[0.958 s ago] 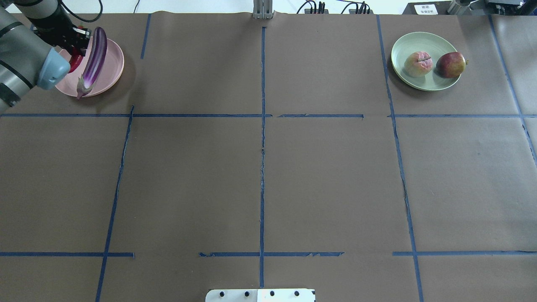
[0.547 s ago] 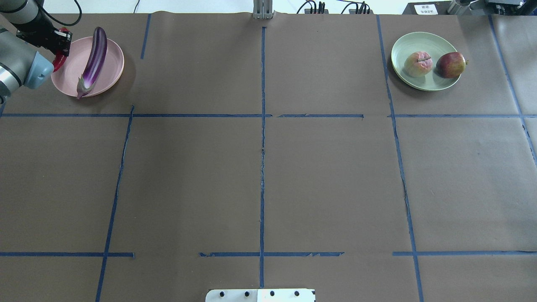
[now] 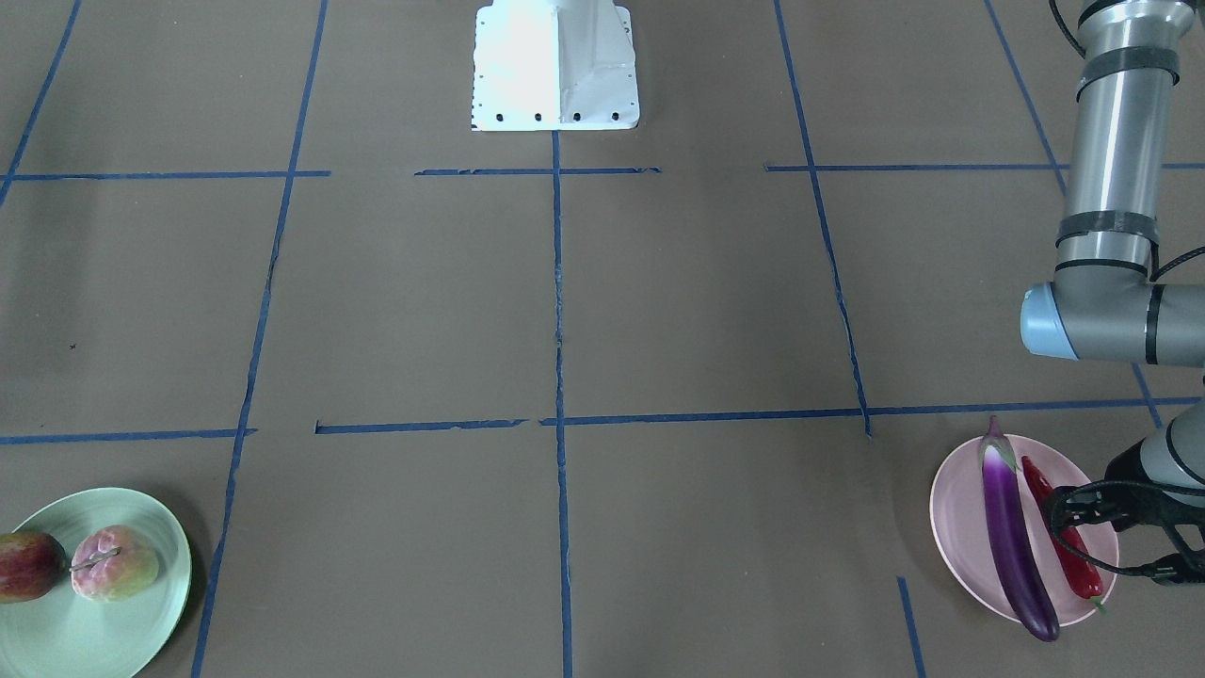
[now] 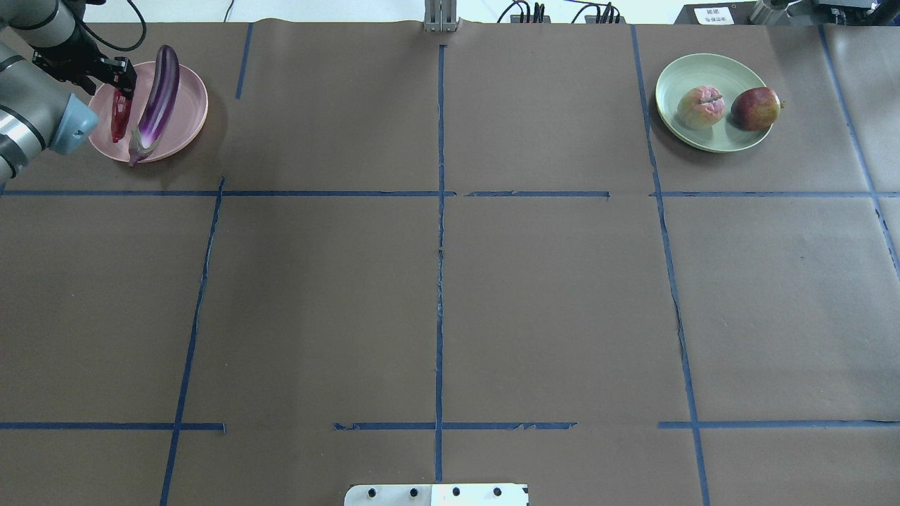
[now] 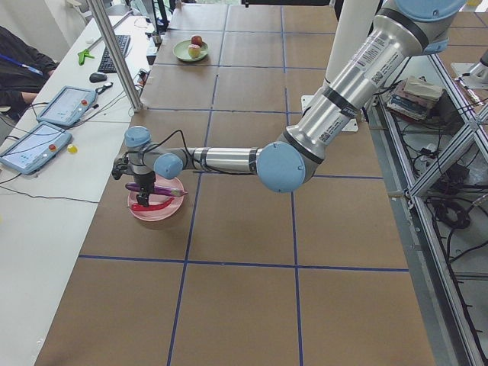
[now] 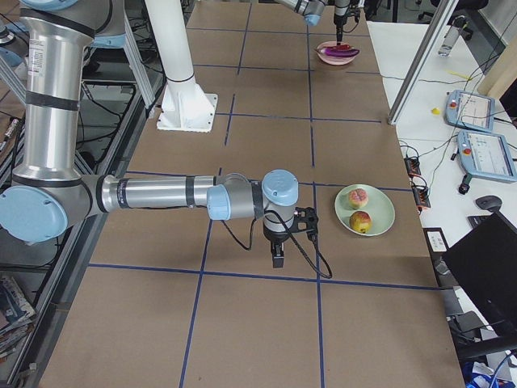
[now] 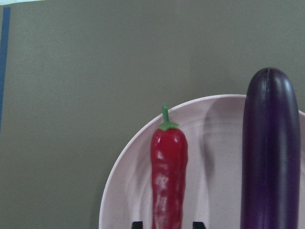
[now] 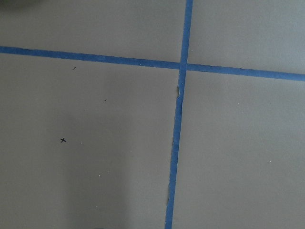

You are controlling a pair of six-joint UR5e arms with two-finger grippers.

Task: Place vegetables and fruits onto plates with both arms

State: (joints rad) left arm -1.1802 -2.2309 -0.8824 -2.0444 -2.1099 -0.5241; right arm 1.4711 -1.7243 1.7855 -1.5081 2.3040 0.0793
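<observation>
Red chili pepper (image 7: 168, 181) lying in the pale pink plate (image 7: 125, 191) at the far left corner of the tabletop (image 4: 548, 302). Its long axis runs away from the robot, the green stem pointing at the plate's far rim. It is roughly parallel to the purple eggplant (image 7: 269, 152), which lies just beside it with a strip of bare plate between them. The left fingers (image 7: 199, 225) straddle the pepper's body crosswise to that axis, one tip on each flank. In the left wrist view each tip stands slightly clear of the red skin, so the fingers appear parted and carry nothing. The coming move is judged to be a withdrawal, and it turns on this straddle. A straight lift keeps both tips off the pepper, while a sideways drift toward the eggplant has little room. Beyond the plate's rim on the other side lies bare tabletop. The left arm alone is near this plate. The right fingers (image 6: 278, 259) hang over bare tabletop well apart from it, and whether they are parted or closed cannot be told. The mint green plate (image 4: 703, 67) at the far right corner holds the pink-and-green fruit (image 4: 701, 107) and the dark red apple (image 4: 756, 108), set close together.
</observation>
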